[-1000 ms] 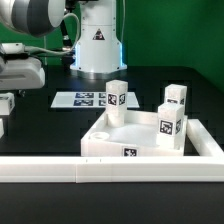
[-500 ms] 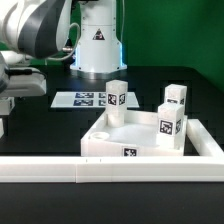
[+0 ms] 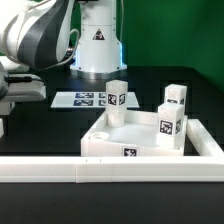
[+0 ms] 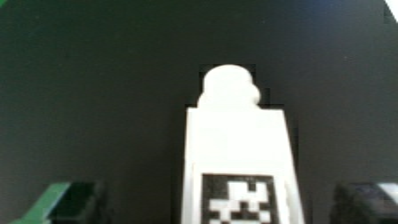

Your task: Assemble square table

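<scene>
Gripper (image 4: 222, 203) at the exterior view's far left, fingers spread either side of a leg (image 4: 235, 150), not touching. Marker board (image 3: 88, 99) flat behind. Square table (image 3: 135, 139) centre-right against the border rail (image 3: 110, 169), three legs standing in it

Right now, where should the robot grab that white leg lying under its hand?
Probably across the long flat sides of the leg, near the tagged end, coming in at a slant from above. It lies flat on the dark table, its straight parallel sides fitting between the open gripper fingers either side. The rounded tip looks harder to pinch.
</scene>
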Motion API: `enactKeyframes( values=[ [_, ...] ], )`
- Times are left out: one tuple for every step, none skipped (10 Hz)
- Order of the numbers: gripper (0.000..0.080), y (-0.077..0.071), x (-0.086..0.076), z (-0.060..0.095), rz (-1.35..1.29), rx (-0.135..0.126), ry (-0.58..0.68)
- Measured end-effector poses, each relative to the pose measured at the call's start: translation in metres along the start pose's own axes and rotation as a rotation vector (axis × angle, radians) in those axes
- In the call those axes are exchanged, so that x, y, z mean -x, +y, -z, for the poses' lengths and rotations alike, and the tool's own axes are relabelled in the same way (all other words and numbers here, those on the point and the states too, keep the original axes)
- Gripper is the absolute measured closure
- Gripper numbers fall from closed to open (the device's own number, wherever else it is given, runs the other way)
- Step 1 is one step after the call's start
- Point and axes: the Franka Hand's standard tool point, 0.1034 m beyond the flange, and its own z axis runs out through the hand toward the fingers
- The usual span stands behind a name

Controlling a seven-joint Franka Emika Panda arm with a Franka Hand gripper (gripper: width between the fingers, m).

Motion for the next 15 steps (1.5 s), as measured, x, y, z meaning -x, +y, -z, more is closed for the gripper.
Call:
enactKeyframes(
  values=[
    [0.0343,0.0,0.0,-0.001,-0.001,-0.001,-0.002],
    [0.0484,0.0,0.0,-0.001,-0.001,-0.001,-0.003],
    [0.0484,0.0,0.0,-0.001,-0.001,-0.001,-0.003],
    [0.0514,0.0,0.0,-0.001,-0.001,-0.001,-0.003],
    [0.0514,0.0,0.0,-0.001,-0.001,-0.001,-0.003],
    [0.0514,0.0,0.0,-0.001,-0.001,-0.001,-0.003],
    [0.0514,0.0,0.0,-0.001,0.0,-0.001,-0.003],
    [0.0514,-0.004,0.003,0.002,-0.001,-0.007,-0.012],
    [0.0514,-0.014,0.009,0.018,0.003,-0.011,-0.023],
    [0.0512,-0.026,0.016,0.036,-0.004,-0.007,-0.022],
    [0.0512,-0.037,0.022,0.053,-0.013,-0.001,-0.012],
    [0.0512,-0.045,0.026,0.063,-0.03,0.005,-0.005],
    [0.0512,-0.054,0.029,0.075,-0.036,0.017,0.008],
    [0.0512,-0.061,0.03,0.081,-0.033,0.029,0.024],
    [0.0512,-0.059,0.028,0.08,-0.028,0.032,0.036]
  ],
)
